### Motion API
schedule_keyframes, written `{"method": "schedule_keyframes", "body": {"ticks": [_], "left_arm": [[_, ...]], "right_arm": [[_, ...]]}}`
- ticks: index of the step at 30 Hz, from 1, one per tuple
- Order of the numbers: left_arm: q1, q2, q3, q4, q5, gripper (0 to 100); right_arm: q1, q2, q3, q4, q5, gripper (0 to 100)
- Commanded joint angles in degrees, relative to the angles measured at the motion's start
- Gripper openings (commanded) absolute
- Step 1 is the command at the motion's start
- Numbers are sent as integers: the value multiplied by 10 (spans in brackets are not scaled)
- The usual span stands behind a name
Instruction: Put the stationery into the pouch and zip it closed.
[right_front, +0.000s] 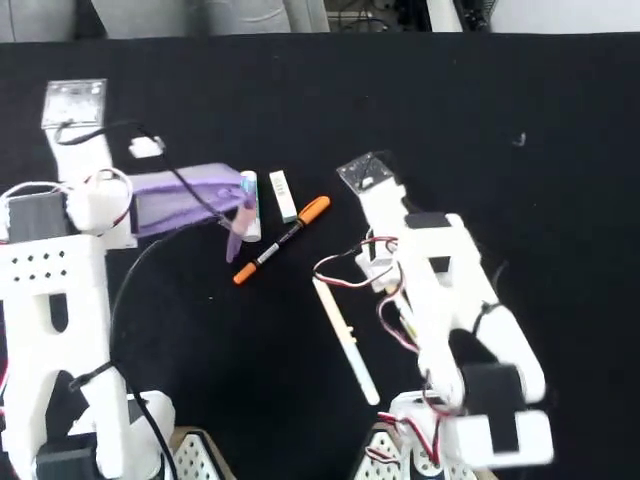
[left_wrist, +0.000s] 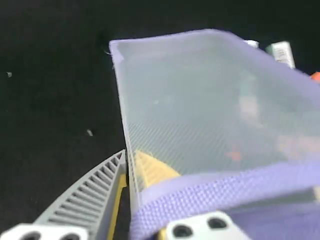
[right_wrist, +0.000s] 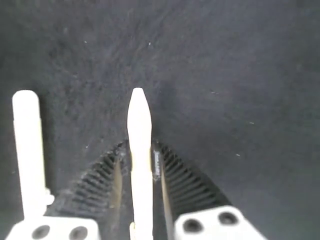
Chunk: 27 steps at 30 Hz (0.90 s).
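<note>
Judged at 0 of 2 steps complete: the left gripper (left_wrist: 132, 160) clamps the pouch (right_front: 185, 195) edge, the right gripper (right_wrist: 140, 147) is closed on a white pen (right_wrist: 140, 120) away from the pouch, and 3 items, tube (right_front: 250, 205), eraser (right_front: 283, 195) and marker (right_front: 285, 240), lie unpacked just beside the pouch mouth.

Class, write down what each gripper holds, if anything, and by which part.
Left gripper: the pouch, by one edge near a corner. Right gripper: a white pen, partway along its shaft, tip protruding.

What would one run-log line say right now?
left gripper: shut on purple pouch | right gripper: shut on white pen | orange marker: on table, outside pouch
</note>
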Motion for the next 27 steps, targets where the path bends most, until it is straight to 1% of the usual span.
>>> {"method": "schedule_keyframes", "body": {"ticks": [1,5,9,15,21,25,27], "left_arm": [[30,-3,-98,51,21,28],[44,-3,-135,79,23,29],[96,-3,-130,90,23,29],[155,-3,-112,67,24,29],[206,-2,-115,36,79,29],[241,-2,-114,20,92,29],[261,-2,-113,20,96,29]], "right_arm": [[8,-114,-39,49,1,11],[6,-201,-82,102,1,11],[4,-267,-131,122,1,11],[4,-325,-180,120,0,11],[4,-374,-239,118,0,11],[0,-406,-272,118,0,11],[-20,-420,-284,118,0,11]]}}
